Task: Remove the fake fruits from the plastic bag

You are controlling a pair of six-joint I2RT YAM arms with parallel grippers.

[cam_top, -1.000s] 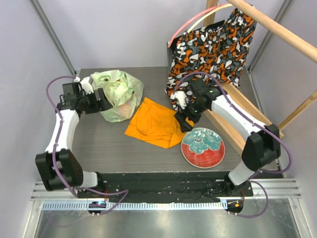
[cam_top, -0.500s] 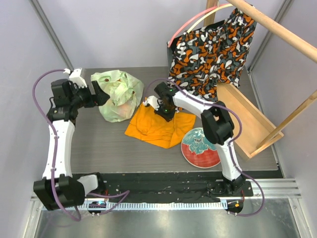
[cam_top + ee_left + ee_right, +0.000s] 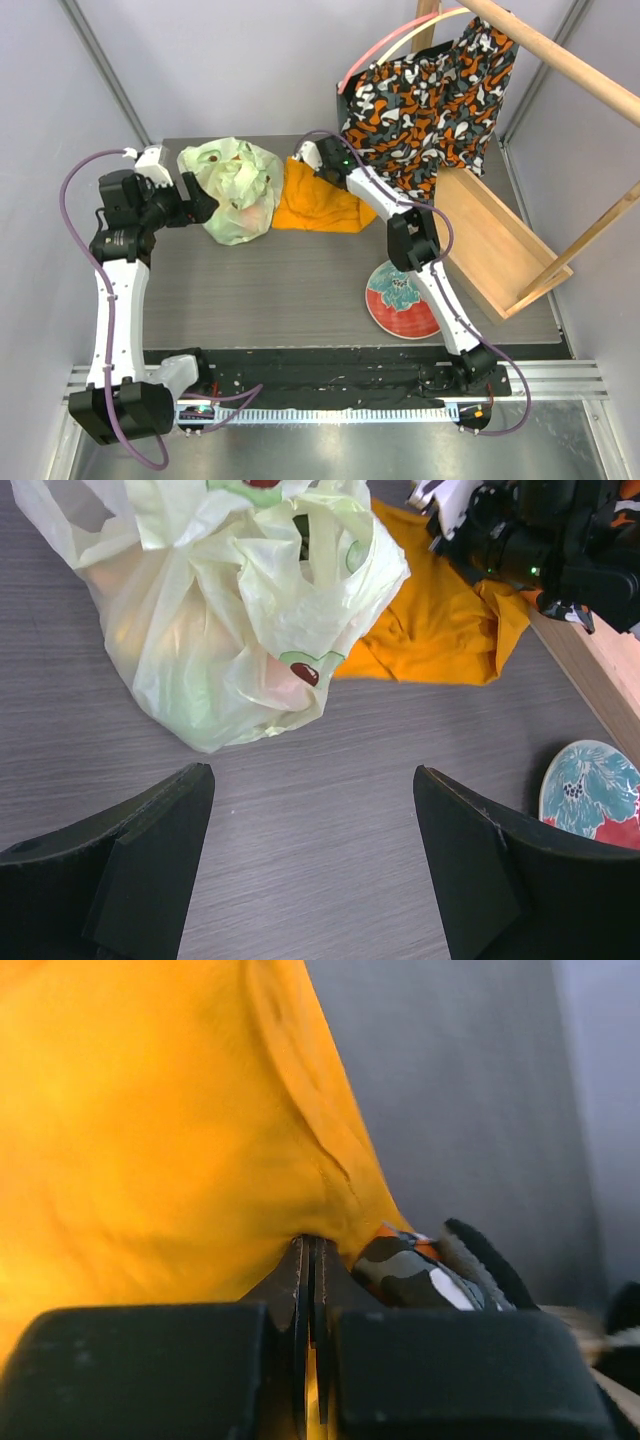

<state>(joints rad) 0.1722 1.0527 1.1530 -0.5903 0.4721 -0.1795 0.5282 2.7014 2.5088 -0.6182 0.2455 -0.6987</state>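
Left gripper [image 3: 310,820] is hovering wide open, holding nothing, just left of the plastic bag [image 3: 235,190] at far left. The fake fruits [image 3: 283,685] are sitting inside it. Right gripper [image 3: 312,1250] is pinching the orange cloth [image 3: 320,205], jaws fully closed. Probably clearing space; next is opening the bag's mouth.

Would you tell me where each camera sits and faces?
Top external: above and behind, looking down on the table; both arms show.
Left wrist: on that arm, facing the plastic bag past the open left gripper.
Right wrist: on that arm, close against the orange cloth the right gripper pinches.
All share the orange cloth.
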